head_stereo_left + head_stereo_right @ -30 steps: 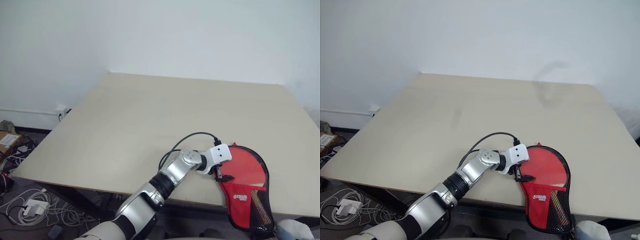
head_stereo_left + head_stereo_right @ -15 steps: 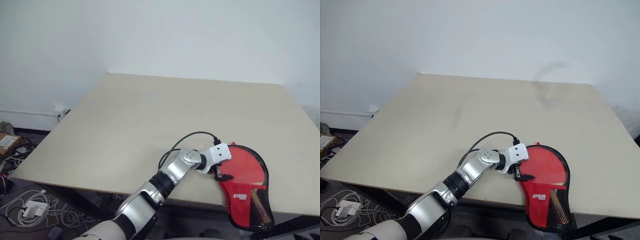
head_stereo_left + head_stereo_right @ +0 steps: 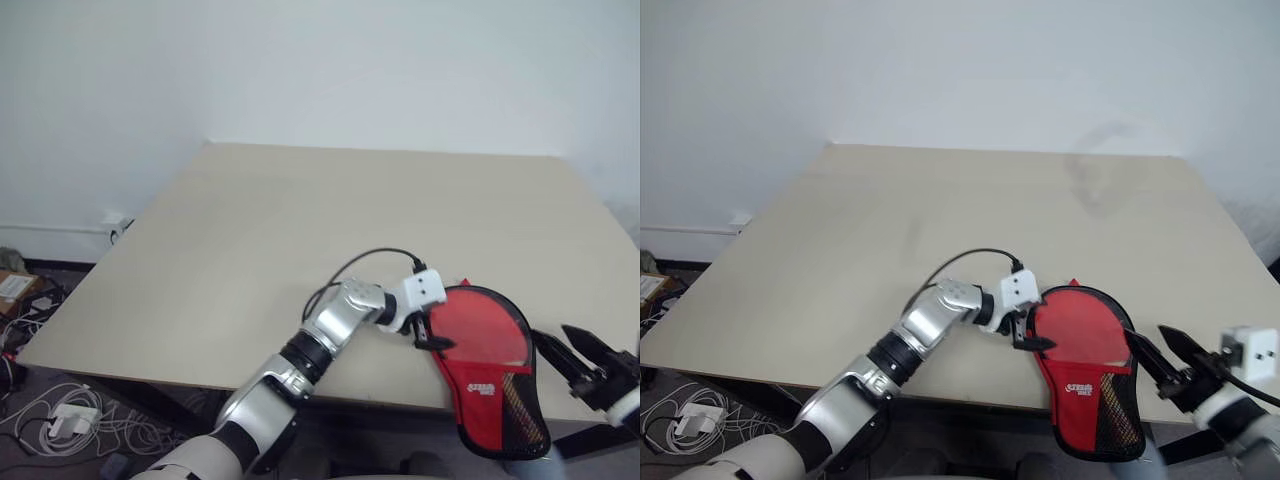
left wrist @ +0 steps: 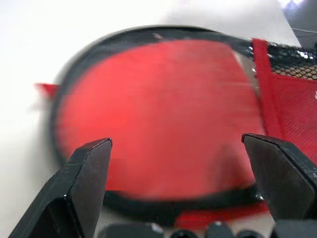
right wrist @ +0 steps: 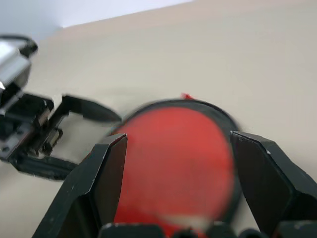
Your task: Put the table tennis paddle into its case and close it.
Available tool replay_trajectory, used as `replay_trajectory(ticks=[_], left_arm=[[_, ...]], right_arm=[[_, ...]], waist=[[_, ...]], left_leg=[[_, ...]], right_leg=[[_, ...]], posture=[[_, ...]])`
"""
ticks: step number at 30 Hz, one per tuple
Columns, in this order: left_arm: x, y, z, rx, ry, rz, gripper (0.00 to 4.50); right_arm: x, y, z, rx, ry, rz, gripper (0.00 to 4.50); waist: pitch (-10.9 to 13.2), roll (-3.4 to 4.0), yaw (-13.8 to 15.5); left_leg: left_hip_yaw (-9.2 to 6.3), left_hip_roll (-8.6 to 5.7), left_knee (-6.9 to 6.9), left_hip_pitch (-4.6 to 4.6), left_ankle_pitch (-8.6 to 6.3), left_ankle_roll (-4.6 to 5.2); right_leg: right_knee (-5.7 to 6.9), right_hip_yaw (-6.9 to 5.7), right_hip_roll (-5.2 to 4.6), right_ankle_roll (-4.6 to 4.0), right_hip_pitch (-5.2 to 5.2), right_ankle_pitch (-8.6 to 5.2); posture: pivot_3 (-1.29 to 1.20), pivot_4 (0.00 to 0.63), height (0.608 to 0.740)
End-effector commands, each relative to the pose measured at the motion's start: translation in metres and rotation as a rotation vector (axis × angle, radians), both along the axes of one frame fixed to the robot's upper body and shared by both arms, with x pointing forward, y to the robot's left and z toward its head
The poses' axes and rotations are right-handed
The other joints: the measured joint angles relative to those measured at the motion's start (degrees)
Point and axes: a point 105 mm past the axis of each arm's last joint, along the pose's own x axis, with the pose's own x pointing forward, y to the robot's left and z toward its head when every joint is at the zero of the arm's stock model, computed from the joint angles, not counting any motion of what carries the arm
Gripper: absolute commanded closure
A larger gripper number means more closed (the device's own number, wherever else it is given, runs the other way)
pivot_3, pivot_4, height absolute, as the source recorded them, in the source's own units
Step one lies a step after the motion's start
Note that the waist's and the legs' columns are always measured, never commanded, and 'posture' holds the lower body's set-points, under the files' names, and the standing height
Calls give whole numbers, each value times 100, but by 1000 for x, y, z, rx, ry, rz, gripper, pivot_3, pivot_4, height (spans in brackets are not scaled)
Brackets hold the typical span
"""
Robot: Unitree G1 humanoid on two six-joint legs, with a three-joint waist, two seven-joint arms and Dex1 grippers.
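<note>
The case (image 3: 490,375) lies at the tabletop's (image 3: 250,250) near edge toward the right corner, its narrow end hanging over, the table tennis paddle's (image 3: 480,328) red face showing inside. It looks light and floppy over a stiff bat; the black rim seems the best hold. The left gripper (image 3: 432,335) stands spread wide at the case's left rim, grasping nothing. The right gripper (image 3: 1158,352), just off its right side, is parted and empty.

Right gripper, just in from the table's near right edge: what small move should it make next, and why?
Probably ease forward to the case's right rim. The right gripper is open and empty, just short of that rim, while the open left gripper sits at the opposite edge. The paddle's red face lies inside the case, so closing seems to be what remains.
</note>
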Motion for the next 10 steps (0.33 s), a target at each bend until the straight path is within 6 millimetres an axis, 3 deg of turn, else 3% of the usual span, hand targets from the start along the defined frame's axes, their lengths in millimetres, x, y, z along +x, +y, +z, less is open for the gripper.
replay_trajectory(ticks=[1, 5, 10], left_arm=[[4, 30, 23, -39, -1, 39, 0], [-7, 97, 18, 17, 74, 124, 0], [-21, 153, 5, 65, 194, 299, 0]], right_arm=[[16, 6, 4, -22, -36, 32, 946], [27, 14, -9, -25, -9, 92, 946], [37, 8, -17, -18, 8, 104, 946]], waist=[[1, 4, -2], [-8, 28, -96], [11, 20, -106]], left_leg=[[1, 0, 0, 1, 0, 0], [2, 4, -2, 2, 1, -1], [-1, 2, 8, 3, 1, 0]], right_leg=[[0, 0, 1, 0, 1, 0], [2, 3, 5, -1, -2, 0], [3, 3, -3, -1, 7, 0]], posture=[[0, 0, 716], [0, 0, 716], [0, 0, 716]])
